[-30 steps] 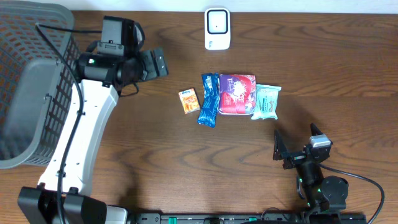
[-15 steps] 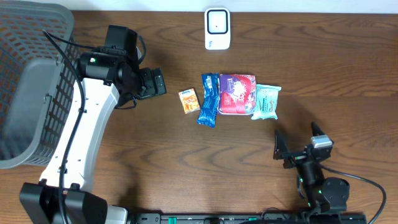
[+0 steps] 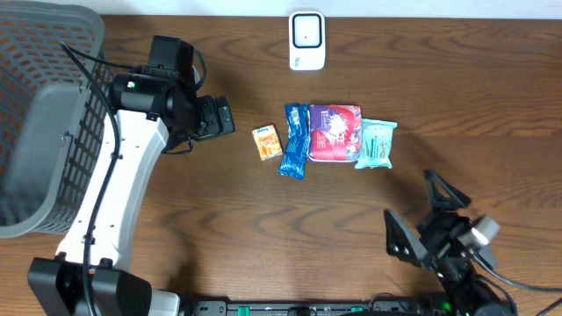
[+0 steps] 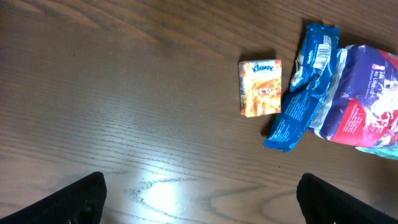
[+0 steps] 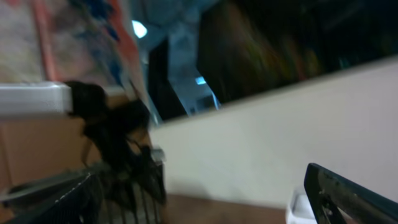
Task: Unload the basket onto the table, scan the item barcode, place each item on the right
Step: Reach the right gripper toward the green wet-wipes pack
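Four packaged items lie in a row at mid-table: a small orange tissue pack [image 3: 267,141] [image 4: 260,88], a blue wrapper [image 3: 296,140] [image 4: 305,87], a red-and-purple pack [image 3: 335,132] [image 4: 367,106] and a teal wipes pack [image 3: 377,143]. The white barcode scanner [image 3: 306,40] stands at the back edge. My left gripper [image 3: 215,116] [image 4: 199,202] hovers open to the left of the orange pack, with only bare wood between its fingers. My right gripper [image 3: 421,215] is open near the front right, tilted upward and holding nothing. Its wrist view is blurred, showing mostly wall and both fingers [image 5: 348,196].
A grey mesh basket [image 3: 44,114] fills the left side of the table, and part of it shows in the right wrist view [image 5: 93,193]. Bare wood lies between the item row and the front edge. The left arm's white link crosses the front left.
The left gripper shifted slightly forward and toward the items, then held still. The right gripper swung up, so its camera now faces the back wall.
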Motion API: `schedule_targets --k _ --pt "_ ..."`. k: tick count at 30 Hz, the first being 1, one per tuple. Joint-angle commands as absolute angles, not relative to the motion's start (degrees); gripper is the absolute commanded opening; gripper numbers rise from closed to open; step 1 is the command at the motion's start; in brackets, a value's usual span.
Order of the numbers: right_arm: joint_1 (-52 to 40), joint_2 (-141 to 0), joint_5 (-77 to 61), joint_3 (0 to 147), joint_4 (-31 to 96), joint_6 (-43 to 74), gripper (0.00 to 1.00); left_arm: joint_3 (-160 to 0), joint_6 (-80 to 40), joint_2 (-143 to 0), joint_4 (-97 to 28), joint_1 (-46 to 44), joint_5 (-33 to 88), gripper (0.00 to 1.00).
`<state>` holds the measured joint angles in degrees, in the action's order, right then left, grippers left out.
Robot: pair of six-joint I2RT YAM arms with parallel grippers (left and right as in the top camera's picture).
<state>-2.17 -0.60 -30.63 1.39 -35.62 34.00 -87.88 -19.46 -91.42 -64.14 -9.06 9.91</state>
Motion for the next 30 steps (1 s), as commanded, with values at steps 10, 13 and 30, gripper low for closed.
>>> schedule_targets --k 10,13,30 --pt "-0.64 -22.22 -21.19 37.65 16.38 3.29 0.99 -88.18 -19.09 -91.66 -64.34 -8.80 9.37 0.98" --pt "-0.38 -34.04 -18.11 48.16 29.91 1.58 0.99 -88.18 -19.09 -91.66 -64.31 -8.80 9.37 0.98" --pt "2.15 -82.39 -21.17 69.60 49.58 2.46 0.99 -88.18 -19.09 -91.66 -64.31 -8.80 9.37 0.98"
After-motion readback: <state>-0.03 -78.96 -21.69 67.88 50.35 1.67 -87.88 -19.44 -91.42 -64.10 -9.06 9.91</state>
